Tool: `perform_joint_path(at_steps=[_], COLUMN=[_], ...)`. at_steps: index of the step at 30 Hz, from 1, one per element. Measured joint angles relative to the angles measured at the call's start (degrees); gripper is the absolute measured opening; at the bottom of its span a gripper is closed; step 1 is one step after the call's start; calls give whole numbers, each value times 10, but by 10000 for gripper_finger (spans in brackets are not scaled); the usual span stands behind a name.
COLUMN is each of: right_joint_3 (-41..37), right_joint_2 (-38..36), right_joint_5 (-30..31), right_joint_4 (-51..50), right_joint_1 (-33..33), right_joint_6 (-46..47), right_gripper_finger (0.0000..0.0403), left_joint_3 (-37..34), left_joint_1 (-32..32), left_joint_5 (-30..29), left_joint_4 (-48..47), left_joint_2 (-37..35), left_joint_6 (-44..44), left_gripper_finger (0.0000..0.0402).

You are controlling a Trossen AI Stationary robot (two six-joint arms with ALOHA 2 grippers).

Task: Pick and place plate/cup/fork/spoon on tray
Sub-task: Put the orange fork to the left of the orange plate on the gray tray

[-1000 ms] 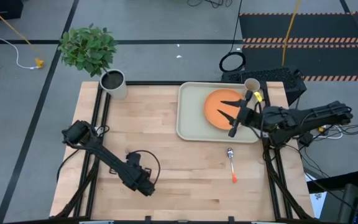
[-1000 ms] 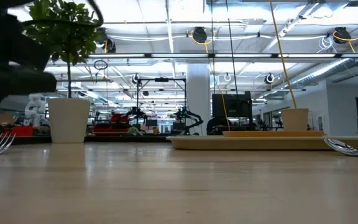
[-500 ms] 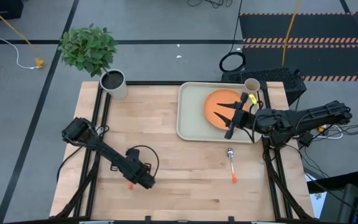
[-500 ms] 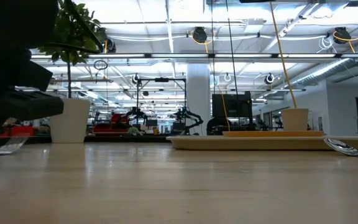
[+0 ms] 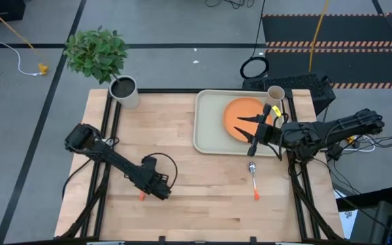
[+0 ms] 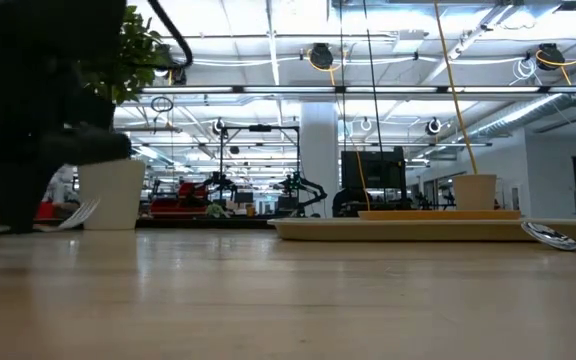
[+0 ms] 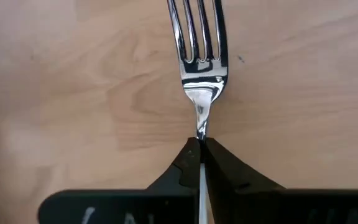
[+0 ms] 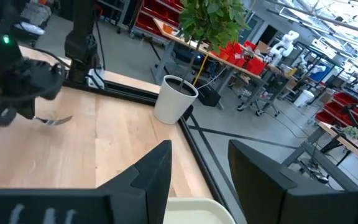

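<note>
The fork [image 7: 199,68] is at the table's near left, silver tines forward, with my left gripper [image 7: 201,146] shut on it. Its orange handle end [image 5: 141,197] pokes out beside the gripper [image 5: 158,188]. The tines [image 6: 80,213] also show in the low view. The orange plate [image 5: 240,117] lies on the tray [image 5: 206,133], and the cup [image 5: 275,93] stands at the tray's far right corner. The spoon [image 5: 253,178] lies on the table just near of the tray. My right gripper [image 5: 246,129] hangs open over the plate. My left gripper pinches the fork's thin neck [image 7: 201,132], just behind the tines, between its two fingertips. The fingers come steeply from above, one on each side of the neck. The fork lies nearly flat at table height; whether it rests on the wood I cannot tell.
A potted plant [image 5: 123,90] stands at the table's far left corner. Bare wood lies between the fork and the tray. The tray's rim [image 6: 418,229] rises low above the table, with the spoon's bowl [image 6: 548,233] in front of it.
My left gripper has gone a little toward the table's far edge, staying low. The fork's tines have shifted with it, toward the plant pot as the low view shows them.
</note>
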Motion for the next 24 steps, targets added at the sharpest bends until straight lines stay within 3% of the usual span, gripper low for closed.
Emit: perform_joint_path(at_steps=[8, 13, 19, 24], right_joint_3=[0, 0, 0, 0], right_joint_2=[0, -3, -6, -10], right_joint_5=[2, 2, 2, 1], right_joint_4=[-15, -78, -157, -208], right_joint_1=[5, 23, 46, 63], right_joint_6=[15, 25, 74, 113], right_gripper_finger=[153, 153, 153, 153], left_joint_3=[1, 5, 26, 40], left_joint_1=[22, 76, 174, 249], left_joint_5=[-103, -131, -164, -168], left_joint_4=[1, 1, 75, 270], left_joint_2=[-65, -98, -113, -113], left_joint_6=[12, 86, 260, 460], left_gripper_finger=[5, 9, 6, 5])
